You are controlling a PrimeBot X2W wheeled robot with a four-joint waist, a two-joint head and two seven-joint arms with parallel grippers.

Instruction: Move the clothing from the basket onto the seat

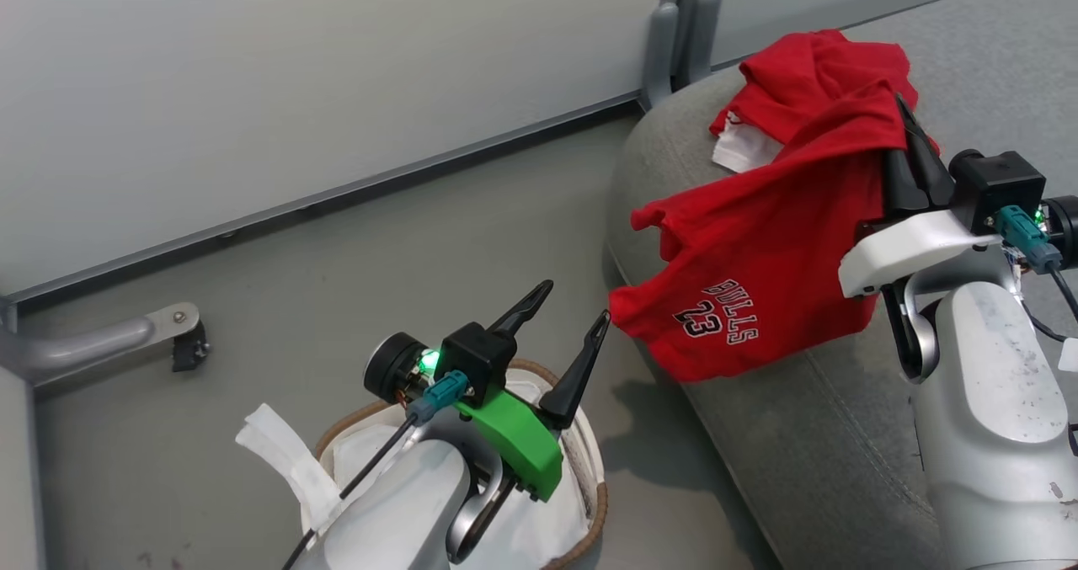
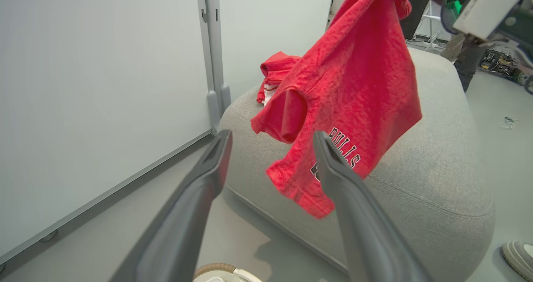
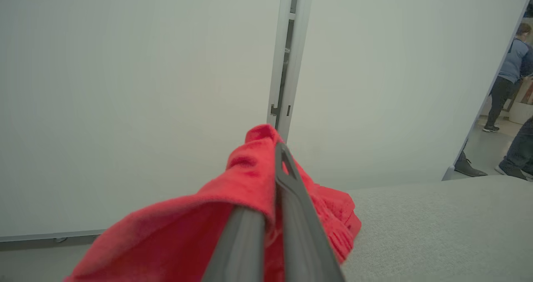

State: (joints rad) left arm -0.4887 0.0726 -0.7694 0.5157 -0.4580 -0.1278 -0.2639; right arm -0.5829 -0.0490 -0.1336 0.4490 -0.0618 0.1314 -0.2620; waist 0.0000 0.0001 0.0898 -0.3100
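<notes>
A red short-sleeved jersey (image 1: 758, 284) with dark "BULLS 23" lettering hangs from the right gripper (image 1: 903, 132), pinched by an upper fold between the two long dark fingers; the cloth falls down and leftward over the near rounded edge of the large grey fabric seat (image 1: 808, 452), its lowest hem past that edge above the grey floor; whether it touches the cushion cannot be told. In the right wrist view the fingers lie pressed together on the jersey (image 3: 187, 223), red cloth bunched over their tips. The right arm's pale forearm rises from the lower right of the head view, fingers pointing up and slightly left. A second red garment with a white panel (image 1: 783, 90) lies crumpled further back on the seat. The left gripper (image 1: 576, 299) stands spread wide and holds nothing; its fingertips point up and right, near the jersey's hem. Its forearm rises above the oval white basket with a brown woven rim (image 1: 600, 503); a flat white liner sheet (image 1: 278, 460) spills over the basket's left side.
</notes>
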